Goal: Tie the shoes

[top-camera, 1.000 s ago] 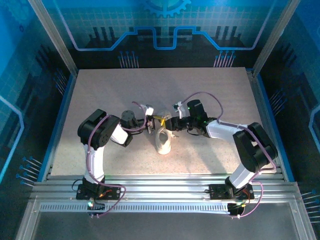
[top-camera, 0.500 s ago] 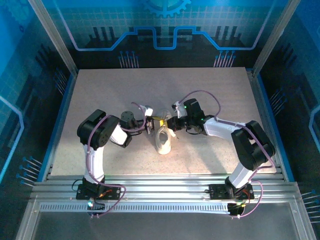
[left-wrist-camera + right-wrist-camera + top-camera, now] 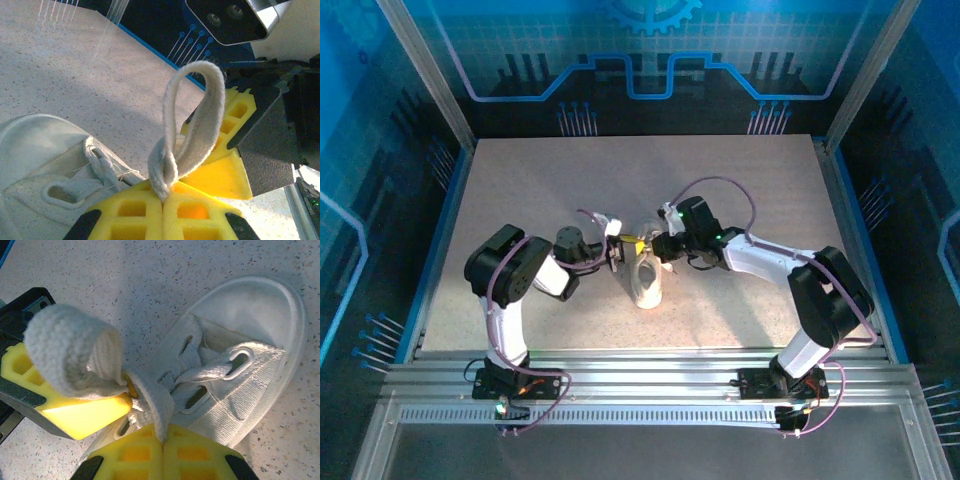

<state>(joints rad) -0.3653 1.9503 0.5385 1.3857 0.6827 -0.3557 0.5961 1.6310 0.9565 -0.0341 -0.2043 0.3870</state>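
The small white shoe (image 3: 646,285) stands mid-table, toe toward the far wall. Both grippers meet just above its laced end. My left gripper (image 3: 623,250) is shut, and in the left wrist view (image 3: 162,194) its yellow pads pinch the base of an upright white lace loop (image 3: 196,112); the shoe's side (image 3: 40,145) lies below left. My right gripper (image 3: 656,247) is shut too, and in the right wrist view (image 3: 163,441) it clamps a strand of white lace (image 3: 156,407) rising from the eyelets of the shoe (image 3: 250,335). The left gripper's loop (image 3: 70,347) hangs close beside it.
The speckled table (image 3: 750,190) stretches wide behind and beside the shoe. Blue enclosure walls (image 3: 640,60) ring it, with an aluminium rail (image 3: 640,385) at the near edge. The two grippers' yellow fingers (image 3: 220,170) nearly touch over the shoe.
My right gripper has shut on a lace strand. The left arm has shifted slightly left and still holds its loop.
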